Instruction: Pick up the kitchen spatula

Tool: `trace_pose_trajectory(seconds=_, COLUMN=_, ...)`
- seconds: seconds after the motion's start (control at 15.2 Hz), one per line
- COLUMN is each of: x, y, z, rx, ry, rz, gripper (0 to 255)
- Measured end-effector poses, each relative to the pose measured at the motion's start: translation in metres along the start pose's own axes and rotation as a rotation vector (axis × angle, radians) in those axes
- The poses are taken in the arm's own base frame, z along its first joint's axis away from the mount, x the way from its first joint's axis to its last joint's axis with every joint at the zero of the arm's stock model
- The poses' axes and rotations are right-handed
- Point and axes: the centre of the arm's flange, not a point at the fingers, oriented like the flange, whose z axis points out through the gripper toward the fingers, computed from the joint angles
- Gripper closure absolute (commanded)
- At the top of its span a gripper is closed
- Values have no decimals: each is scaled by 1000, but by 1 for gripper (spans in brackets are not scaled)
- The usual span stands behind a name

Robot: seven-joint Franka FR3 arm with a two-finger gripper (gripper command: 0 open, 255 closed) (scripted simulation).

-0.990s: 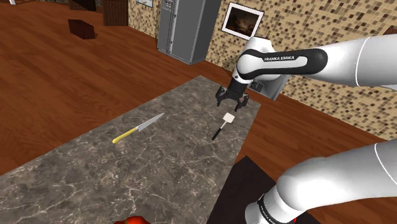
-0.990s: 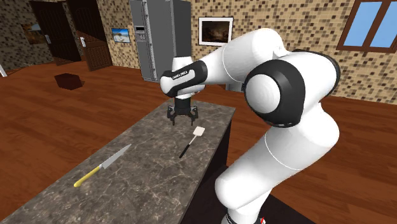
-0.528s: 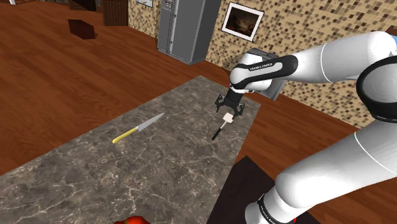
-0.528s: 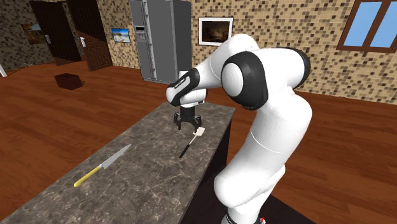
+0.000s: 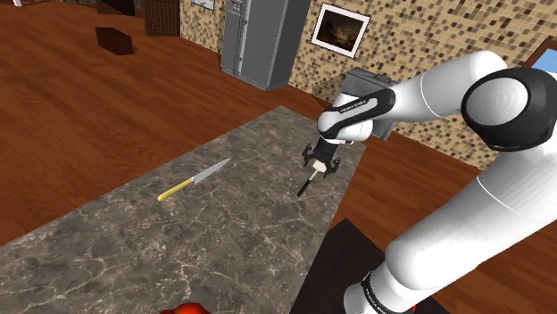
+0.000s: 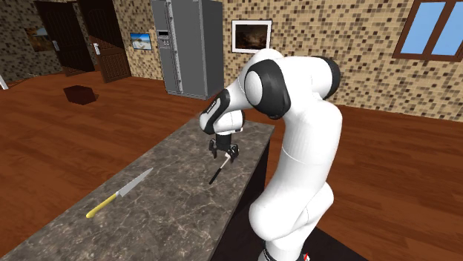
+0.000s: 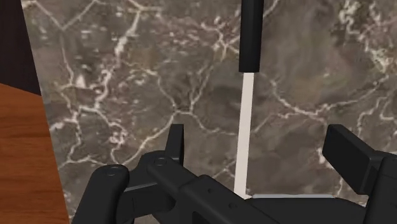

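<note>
Because the slim spatula with black handle and white blade (image 5: 305, 185) lies flat toward the far end of the dark marbled counter (image 5: 223, 232), the black two-finger hand (image 5: 319, 165) hangs low over its neck, fingers (image 7: 175, 137) spread astride, seemingly ready to pinch.

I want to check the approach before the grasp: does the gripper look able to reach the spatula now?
Probably yes. The open gripper hangs right above the spatula, whose white neck lies between the fingers untouched; the knife lies far aside on the counter.
</note>
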Motion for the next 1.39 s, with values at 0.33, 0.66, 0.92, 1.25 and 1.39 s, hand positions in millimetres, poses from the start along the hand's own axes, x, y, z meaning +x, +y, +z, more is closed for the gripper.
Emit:
trace_pose_trajectory(seconds=0.33, x=1, y=1, z=18, rx=0, ry=0, rz=1, gripper=255)
trace_pose_trajectory(seconds=0.66, x=1, y=1, z=19, rx=0, ry=0, rz=1, gripper=255)
trace_pose_trajectory(seconds=0.92, x=1, y=0, z=19, rx=0, ry=0, rz=1, gripper=255)
trace_pose_trajectory(seconds=1.25, x=-1, y=0, z=-2, rx=1, ry=0, rz=1, gripper=255)
trace_pose_trajectory(seconds=1.39, x=-1, y=0, z=-13, rx=1, ry=0, rz=1, gripper=255)
